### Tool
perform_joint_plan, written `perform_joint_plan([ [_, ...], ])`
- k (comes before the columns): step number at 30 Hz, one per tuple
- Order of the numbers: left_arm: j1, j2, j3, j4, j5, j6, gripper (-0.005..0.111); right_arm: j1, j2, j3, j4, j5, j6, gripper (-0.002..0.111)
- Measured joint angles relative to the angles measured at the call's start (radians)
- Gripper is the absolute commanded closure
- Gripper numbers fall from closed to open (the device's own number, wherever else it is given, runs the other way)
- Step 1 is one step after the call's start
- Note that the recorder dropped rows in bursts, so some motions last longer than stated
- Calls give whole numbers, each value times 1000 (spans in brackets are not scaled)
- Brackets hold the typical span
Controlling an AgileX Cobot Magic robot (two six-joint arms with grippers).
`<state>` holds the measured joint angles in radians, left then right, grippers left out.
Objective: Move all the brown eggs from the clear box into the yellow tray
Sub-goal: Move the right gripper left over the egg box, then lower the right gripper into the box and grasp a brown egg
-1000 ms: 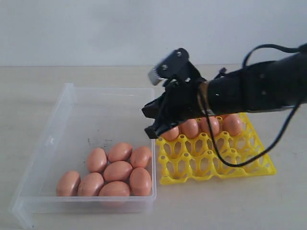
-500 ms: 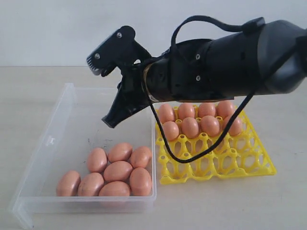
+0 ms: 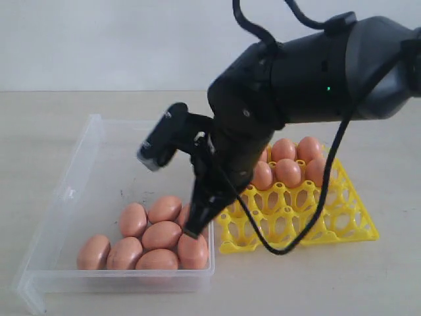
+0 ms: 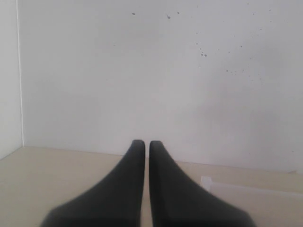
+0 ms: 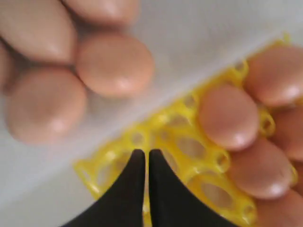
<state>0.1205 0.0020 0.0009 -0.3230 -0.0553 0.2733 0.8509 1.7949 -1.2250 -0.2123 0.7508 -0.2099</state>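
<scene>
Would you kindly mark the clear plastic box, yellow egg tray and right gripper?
clear plastic box (image 3: pixel 66 192): exterior view, left wall.
yellow egg tray (image 3: pixel 342 237): exterior view, front rim.
right gripper (image 3: pixel 191 232): exterior view, fingertips.

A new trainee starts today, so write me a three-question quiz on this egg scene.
1. True or false: the right gripper is shut and empty.
2. In the exterior view, the brown eggs in the yellow tray sit in which rows? A: farthest from the camera. B: nearest. C: all.
3. Which container holds the eggs not yet moved?
Key: 1 true; 2 A; 3 the clear box.
</scene>
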Motion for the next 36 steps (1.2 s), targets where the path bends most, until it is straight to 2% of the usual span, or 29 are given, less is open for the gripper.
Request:
perform_joint_plan([
  [1, 0, 0, 0, 0, 0, 0, 103, 0, 17, -69, 116, -26, -19, 109],
  [2, 0, 0, 0, 0, 0, 0, 103, 0, 30, -108, 138, -15, -20, 109],
  [4, 0, 0, 0, 0, 0, 0, 103, -8, 102, -279, 192, 115, -54, 109],
  [5, 0, 0, 0, 0, 0, 0, 103, -12, 166, -372, 222, 210, -150, 109],
  [8, 0, 0, 0, 0, 0, 0, 103, -12, 267, -442, 257, 283, -380, 106],
  [10, 0, 0, 0, 0, 0, 0, 103, -12, 300, -448, 255, 257, -450, 94],
  [13, 0, 0, 0, 0, 0, 0, 103, -12, 300, -450, 255, 204, -500, 55],
  [14, 0, 0, 0, 0, 0, 0, 103, -12, 302, -450, 255, 197, -526, 49],
  [24, 0, 0, 0, 0, 0, 0, 103, -12, 383, -452, 253, 119, -693, 48],
  [34, 0, 0, 0, 0, 0, 0, 103, -12, 445, -454, 253, 47, -757, 48],
  [36, 0, 0, 0, 0, 0, 0, 103, -12, 455, -454, 255, 33, -757, 51],
])
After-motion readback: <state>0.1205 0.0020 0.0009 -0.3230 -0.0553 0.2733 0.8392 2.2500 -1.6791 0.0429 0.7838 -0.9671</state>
